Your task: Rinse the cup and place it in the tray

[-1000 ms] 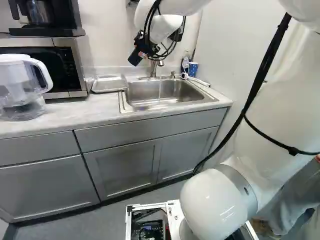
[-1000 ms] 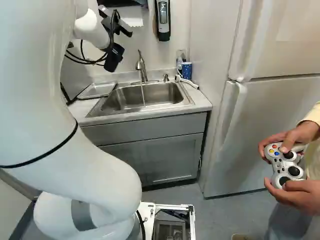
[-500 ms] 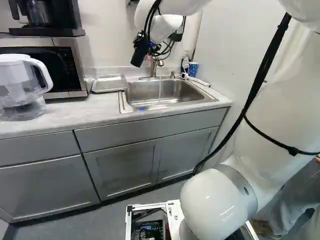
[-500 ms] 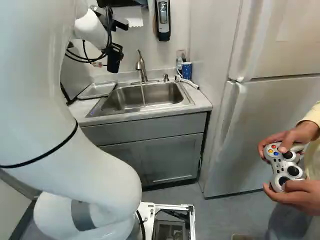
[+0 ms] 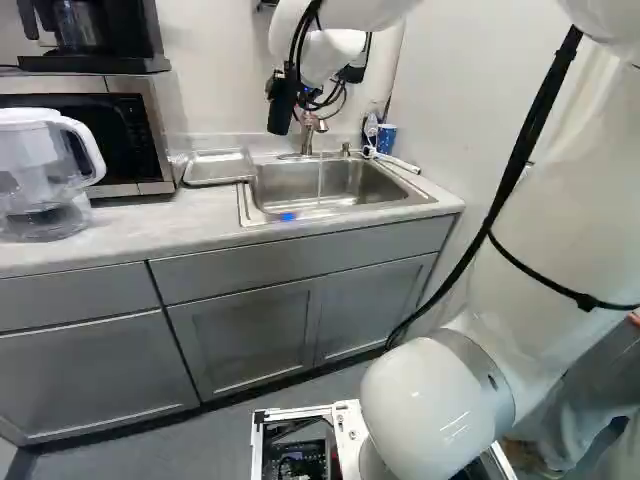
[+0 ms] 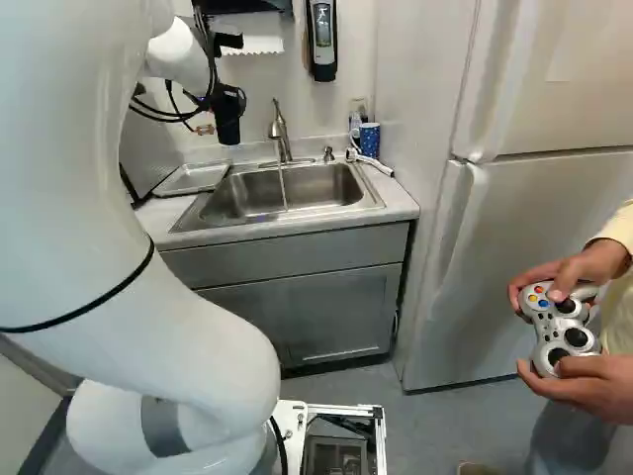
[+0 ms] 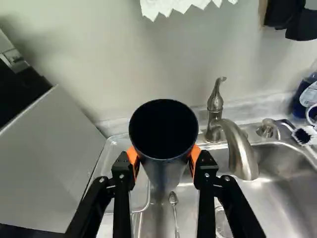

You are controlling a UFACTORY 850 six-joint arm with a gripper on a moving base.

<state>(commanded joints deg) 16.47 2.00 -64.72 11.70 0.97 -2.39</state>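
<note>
High left of the faucet, my gripper (image 5: 277, 84) holds a dark cup (image 5: 283, 112), which hangs about upright in the left base view. In the wrist view the gripper (image 7: 164, 159) has its orange pads on both sides of the cup (image 7: 163, 166), whose round dark mouth faces the camera. The metal tray (image 5: 218, 168) lies on the counter left of the sink (image 5: 330, 187); the cup partly covers it in the wrist view. A thin stream of water (image 6: 283, 186) runs from the faucet (image 6: 280, 134) into the sink.
A microwave (image 5: 130, 130) and a water pitcher (image 5: 45, 175) stand left of the tray. Right of the faucet are a blue cup (image 6: 369, 140) and a brush (image 7: 303, 135). A spoon (image 7: 174, 201) lies below the cup. A person's hands (image 6: 593, 267) hold a controller at the right.
The cup has swung with my gripper from a slant to about upright, its lower end moving slightly right in the left base view. A small blue patch now shows on the sink's front rim.
</note>
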